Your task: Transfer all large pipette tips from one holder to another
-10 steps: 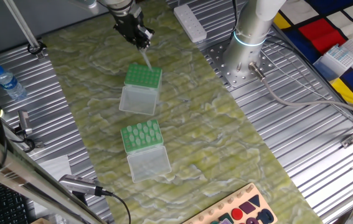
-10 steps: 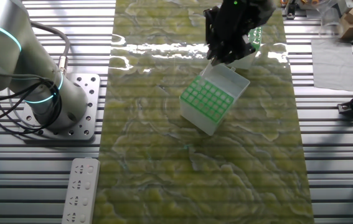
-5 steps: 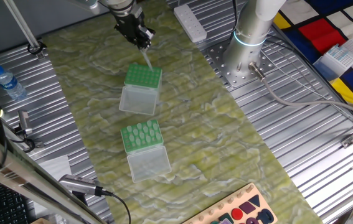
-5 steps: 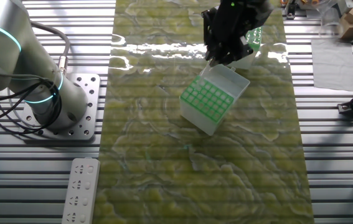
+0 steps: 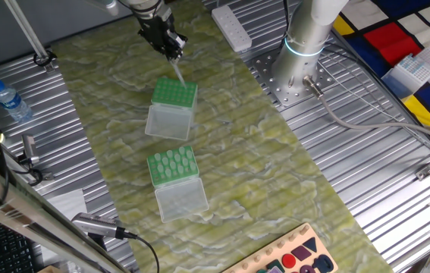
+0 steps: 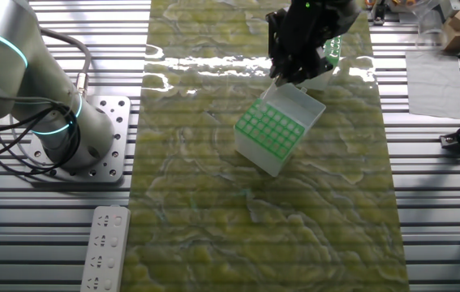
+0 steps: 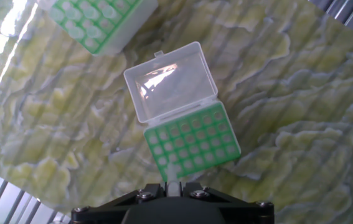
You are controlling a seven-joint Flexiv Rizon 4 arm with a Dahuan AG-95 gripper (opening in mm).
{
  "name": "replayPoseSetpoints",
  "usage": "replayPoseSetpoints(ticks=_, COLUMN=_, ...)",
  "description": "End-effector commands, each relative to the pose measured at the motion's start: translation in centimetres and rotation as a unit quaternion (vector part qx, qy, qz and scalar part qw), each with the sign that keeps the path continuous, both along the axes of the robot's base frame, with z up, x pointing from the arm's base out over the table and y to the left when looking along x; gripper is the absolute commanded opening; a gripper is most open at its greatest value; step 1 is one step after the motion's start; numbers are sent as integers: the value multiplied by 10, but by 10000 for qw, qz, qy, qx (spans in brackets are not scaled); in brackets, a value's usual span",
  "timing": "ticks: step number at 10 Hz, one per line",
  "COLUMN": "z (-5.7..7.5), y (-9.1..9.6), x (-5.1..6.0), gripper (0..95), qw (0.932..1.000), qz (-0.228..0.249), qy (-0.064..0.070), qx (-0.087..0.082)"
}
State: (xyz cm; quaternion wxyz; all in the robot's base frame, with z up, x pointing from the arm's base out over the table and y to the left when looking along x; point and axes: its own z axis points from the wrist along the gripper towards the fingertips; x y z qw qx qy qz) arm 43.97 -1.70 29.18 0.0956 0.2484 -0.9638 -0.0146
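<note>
My gripper (image 5: 173,53) is shut on a large pipette tip (image 5: 177,70), a slim whitish cone pointing down at a green-topped holder (image 5: 174,93). That holder's grid looks empty and its clear lid (image 7: 171,81) lies open. In the hand view the tip (image 7: 172,180) sits between the jaws of the gripper (image 7: 173,188), just above the near edge of the green grid (image 7: 192,144). A second green holder (image 5: 173,165) carries several whitish tips and shows at the hand view's top left (image 7: 95,15). In the other fixed view the gripper (image 6: 285,75) partly hides that second holder (image 6: 333,47).
The arm's base (image 5: 306,45) stands on the ribbed metal table beside the green mat. A white power strip (image 5: 231,28) lies at the mat's far end and a water bottle (image 5: 8,100) at the left. A board with coloured shapes (image 5: 290,258) sits at the near edge.
</note>
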Motion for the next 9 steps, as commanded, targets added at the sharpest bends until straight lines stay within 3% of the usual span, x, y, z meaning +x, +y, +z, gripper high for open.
replayPoseSetpoints(ticks=1, z=0, y=0, x=1, gripper=0, qw=10000, qz=-59, qy=-12, qx=-17)
replayPoseSetpoints(ticks=4, z=0, y=0, x=1, gripper=0, qw=10000, qz=-44, qy=-17, qx=-21)
replayPoseSetpoints(ticks=9, z=-3, y=-5, x=-8, gripper=0, qw=10000, qz=-25, qy=-45, qx=-12)
